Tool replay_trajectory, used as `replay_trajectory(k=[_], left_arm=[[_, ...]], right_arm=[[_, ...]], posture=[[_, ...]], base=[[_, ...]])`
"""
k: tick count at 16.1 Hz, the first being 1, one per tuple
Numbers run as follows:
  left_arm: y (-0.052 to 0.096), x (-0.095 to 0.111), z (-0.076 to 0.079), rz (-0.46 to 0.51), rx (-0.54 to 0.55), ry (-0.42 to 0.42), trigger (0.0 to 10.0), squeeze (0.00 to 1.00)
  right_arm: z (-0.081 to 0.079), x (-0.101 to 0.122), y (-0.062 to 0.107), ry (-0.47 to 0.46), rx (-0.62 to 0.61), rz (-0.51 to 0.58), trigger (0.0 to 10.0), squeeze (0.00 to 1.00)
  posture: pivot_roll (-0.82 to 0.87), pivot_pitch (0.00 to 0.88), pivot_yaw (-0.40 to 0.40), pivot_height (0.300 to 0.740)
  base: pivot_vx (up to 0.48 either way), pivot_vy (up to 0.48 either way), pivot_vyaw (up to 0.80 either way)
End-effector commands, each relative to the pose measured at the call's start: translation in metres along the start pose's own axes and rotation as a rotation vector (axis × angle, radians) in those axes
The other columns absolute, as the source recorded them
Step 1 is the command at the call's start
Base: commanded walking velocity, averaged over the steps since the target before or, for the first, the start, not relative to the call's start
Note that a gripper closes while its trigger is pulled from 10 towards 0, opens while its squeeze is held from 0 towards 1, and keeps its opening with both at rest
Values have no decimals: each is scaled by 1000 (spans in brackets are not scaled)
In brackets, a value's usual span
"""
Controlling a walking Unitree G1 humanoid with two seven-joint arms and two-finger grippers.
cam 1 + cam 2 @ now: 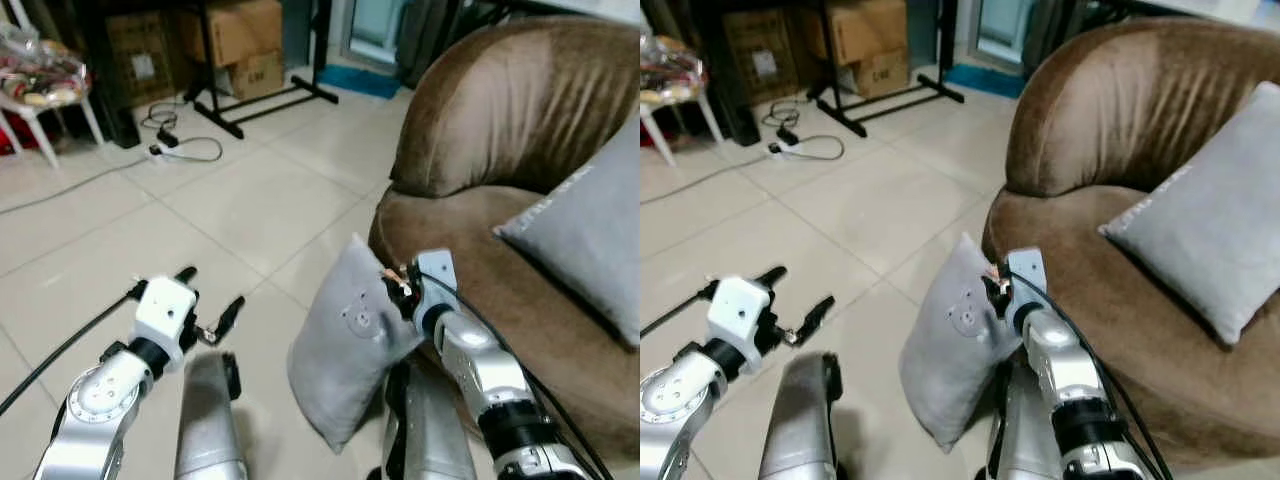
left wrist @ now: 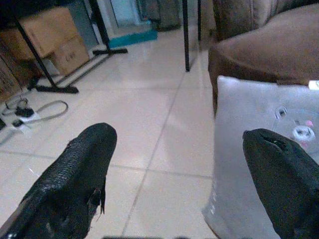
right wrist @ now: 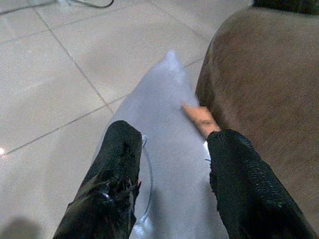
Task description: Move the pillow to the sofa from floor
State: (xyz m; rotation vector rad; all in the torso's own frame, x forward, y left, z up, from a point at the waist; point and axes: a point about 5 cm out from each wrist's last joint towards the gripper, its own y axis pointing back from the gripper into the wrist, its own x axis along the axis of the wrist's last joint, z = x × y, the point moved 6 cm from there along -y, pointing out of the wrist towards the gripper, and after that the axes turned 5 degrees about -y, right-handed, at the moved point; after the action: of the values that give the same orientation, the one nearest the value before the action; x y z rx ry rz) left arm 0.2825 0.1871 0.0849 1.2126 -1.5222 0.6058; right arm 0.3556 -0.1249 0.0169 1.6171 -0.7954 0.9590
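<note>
Left eye view: grey pillow (image 1: 347, 345) stands on edge on the tiled floor (image 1: 200, 220), leaning against the brown sofa (image 1: 500, 130); a second cushion (image 1: 590, 230) lies on the seat.
Left wrist view: left gripper (image 2: 179, 174) spread wide, holding nothing, left of the pillow.
Right wrist view: right gripper (image 3: 172, 174) straddles the pillow's upper edge, fingers (image 3: 117, 169) against the fabric.

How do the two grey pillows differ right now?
Place: the held pillow stands at the sofa's front edge; the sofa pillow lies on the seat.
Pose: the held pillow stands upright on a corner; the sofa pillow leans against the backrest.
Contact: the right gripper straddles the held pillow's top edge; nothing touches the sofa pillow.
Print: a faint face shows on the held pillow, none on the sofa pillow.
Both are grey and square.
</note>
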Motion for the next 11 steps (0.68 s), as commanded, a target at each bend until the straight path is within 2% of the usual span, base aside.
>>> replay_trajectory(k=[1,5,8,9,10,11], left_arm=[[1,9,11,22,-83,-14,10000,0],[0,15,28,30,-203,-18,10000,0],[6,18,40,28,-285,-5,10000,0],[9,17,44,21,-311,-4,10000,0],[11,15,47,12,-329,-8,10000,0],[13,14,48,4,-340,-12,10000,0]], right_arm=[[2,7,-7,-10,-12,21,10000,1000],[14,6,-20,40,-96,-14,10000,1000],[24,5,-24,109,-167,-45,10000,1000],[26,-1,-24,110,-176,-71,10000,408],[27,-7,-24,124,-188,-98,10000,0],[30,-13,-23,157,-214,-117,10000,0]], posture=[[51,0,-79,445],[42,72,-68,445],[29,101,-59,445],[28,125,-57,445],[29,129,-57,445],[33,151,-58,445]], base=[[0,0,0],[0,0,0],[0,0,0],[0,0,0],[0,0,0],[0,0,0]])
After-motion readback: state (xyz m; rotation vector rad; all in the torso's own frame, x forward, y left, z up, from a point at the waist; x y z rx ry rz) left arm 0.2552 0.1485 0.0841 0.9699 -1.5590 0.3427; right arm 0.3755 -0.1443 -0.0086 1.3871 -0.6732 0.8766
